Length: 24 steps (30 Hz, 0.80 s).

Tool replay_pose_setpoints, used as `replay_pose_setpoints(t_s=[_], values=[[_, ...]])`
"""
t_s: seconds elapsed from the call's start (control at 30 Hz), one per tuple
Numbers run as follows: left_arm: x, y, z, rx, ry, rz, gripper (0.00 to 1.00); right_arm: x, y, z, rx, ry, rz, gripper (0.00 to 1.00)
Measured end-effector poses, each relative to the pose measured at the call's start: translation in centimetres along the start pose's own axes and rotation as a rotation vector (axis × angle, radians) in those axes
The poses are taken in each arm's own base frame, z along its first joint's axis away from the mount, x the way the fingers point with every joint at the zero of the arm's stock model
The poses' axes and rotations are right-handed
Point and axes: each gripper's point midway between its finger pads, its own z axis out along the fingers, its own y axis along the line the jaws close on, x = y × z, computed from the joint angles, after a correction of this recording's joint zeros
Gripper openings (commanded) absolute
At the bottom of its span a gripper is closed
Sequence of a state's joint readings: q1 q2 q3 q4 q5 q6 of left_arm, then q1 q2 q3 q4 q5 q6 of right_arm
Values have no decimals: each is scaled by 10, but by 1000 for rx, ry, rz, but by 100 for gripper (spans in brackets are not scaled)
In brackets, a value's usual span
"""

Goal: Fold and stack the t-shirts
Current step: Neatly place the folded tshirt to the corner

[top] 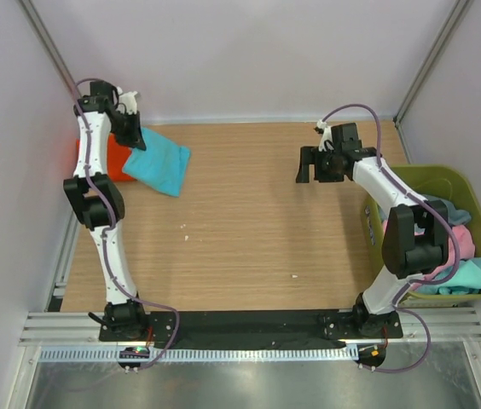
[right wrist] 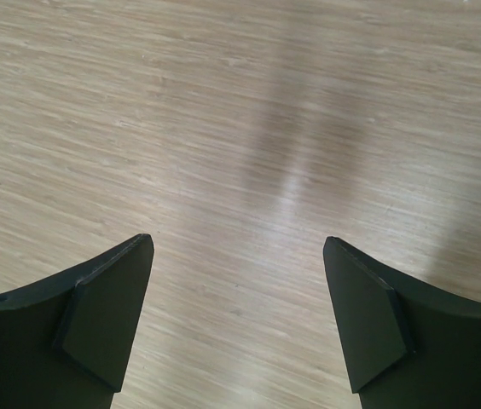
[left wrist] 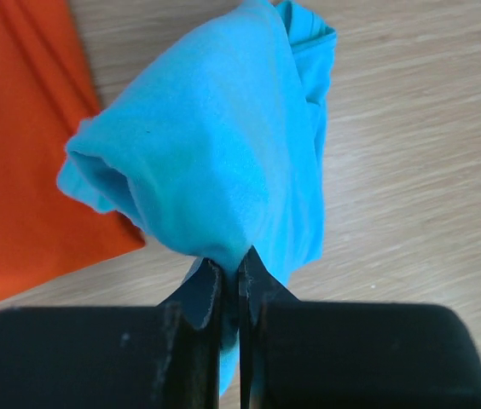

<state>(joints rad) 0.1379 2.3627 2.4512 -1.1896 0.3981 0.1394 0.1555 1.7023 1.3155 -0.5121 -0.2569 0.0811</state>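
1. T-shirts of soft plain cloth were split between two places on the pale wooden table [top: 257, 221]: two at the far left corner, the rest in a bin at the right edge.
2. An olive-green plastic bin [top: 428, 170] held a loose heap of pink [top: 462, 243], teal [top: 472, 277] and grey-blue [top: 450, 211] shirts. All were crumpled, so a pinch at any raised fold would probably lift one.
3. A turquoise-blue t-shirt [top: 159, 162] was roughly folded, and from above its left edge overlapped the orange one. In the left wrist view [left wrist: 215, 145] it bunched and drooped from the pinch. That suggested it was light and limp and would sag unless carried by an edge or supported at two points.
4. A bright orange t-shirt [top: 114, 160] lay flat beneath and to the left, mostly hidden by the arm. Its cloth [left wrist: 27, 153] looked smooth, so it likely made a steady base for stacking.
5. The left gripper [top: 130, 132] was clamped on a thin fold of the turquoise cloth, its jaws almost touching [left wrist: 239, 273]. So small a bite could slip, and a hem or a doubled layer would hold better.
6. The right gripper [top: 313, 164] hung over bare wood near the bin, its jaws spread wide and holding nothing [right wrist: 236, 243].
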Motion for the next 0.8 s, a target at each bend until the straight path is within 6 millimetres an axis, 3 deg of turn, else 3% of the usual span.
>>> replay_pose_setpoints(t_s=[0.27,0.8], values=[[-12,37,-20,-128,-46,43,0,4,-7,-10,-7,-11,28,87],[-39,78,-33,-278,-140,57,0,13,-32,-14,-7,-10,146,86]])
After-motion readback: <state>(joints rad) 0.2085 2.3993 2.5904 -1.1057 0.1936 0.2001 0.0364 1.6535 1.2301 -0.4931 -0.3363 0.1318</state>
